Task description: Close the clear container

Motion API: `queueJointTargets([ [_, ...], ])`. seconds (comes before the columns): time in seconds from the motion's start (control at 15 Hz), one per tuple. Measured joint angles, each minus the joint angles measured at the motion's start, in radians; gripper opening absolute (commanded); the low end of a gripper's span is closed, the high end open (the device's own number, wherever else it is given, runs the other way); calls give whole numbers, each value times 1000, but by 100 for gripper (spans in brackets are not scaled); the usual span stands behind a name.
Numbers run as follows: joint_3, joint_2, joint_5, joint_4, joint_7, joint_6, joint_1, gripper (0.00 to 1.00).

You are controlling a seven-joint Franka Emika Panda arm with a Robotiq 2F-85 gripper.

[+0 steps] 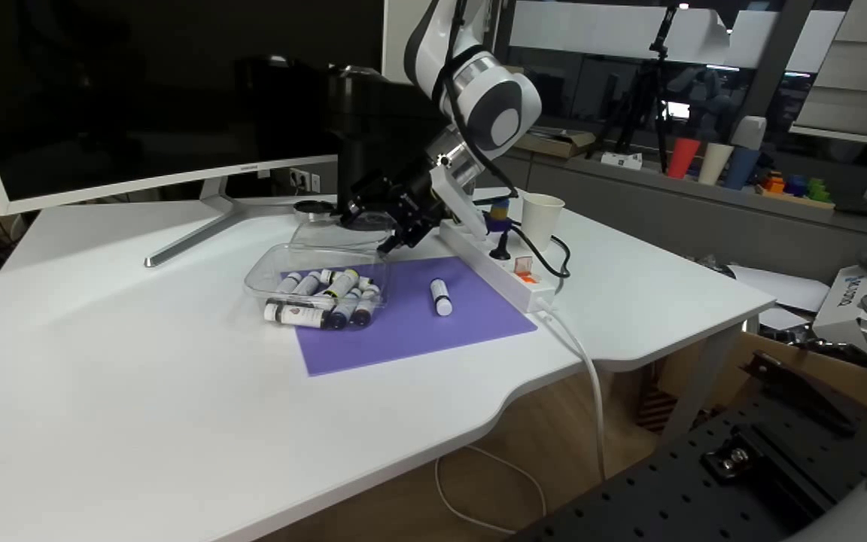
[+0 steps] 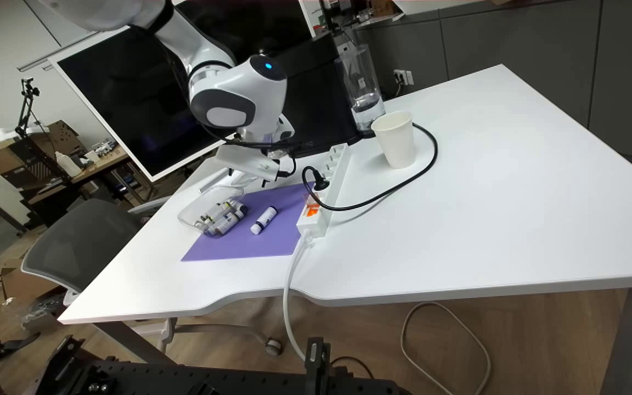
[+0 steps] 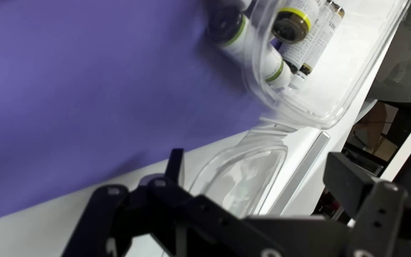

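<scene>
Your jaws are spread wide, nothing pinched that I can see. The lid shows between them in the wrist view, lying open; can't tell if they touch it. It looks hinged to the clear container along the edge facing the jaws. Container sits open, partly on the purple sheet, partly on the bare white surface, small bottles lying in it. Status, my read: bottles in, closing not begun, lid nowhere over the rim. Left for you: get under the lid, swing it over the bottles, press the edges until it seats. High-lying bottles might hold it up, so check fit. In both exterior views a loose bottle lies on the sheet, between container and power strip; closing doesn't need it.
</scene>
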State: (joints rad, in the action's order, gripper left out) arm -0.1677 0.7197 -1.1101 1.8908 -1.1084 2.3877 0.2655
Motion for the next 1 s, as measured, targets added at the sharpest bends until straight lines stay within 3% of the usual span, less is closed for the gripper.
queueJointTargets([
  [0.6,36,-110,-225,77,-142,9,-62,100],
  [1.0,100,-191,-229,152,-163,34,-159,100],
])
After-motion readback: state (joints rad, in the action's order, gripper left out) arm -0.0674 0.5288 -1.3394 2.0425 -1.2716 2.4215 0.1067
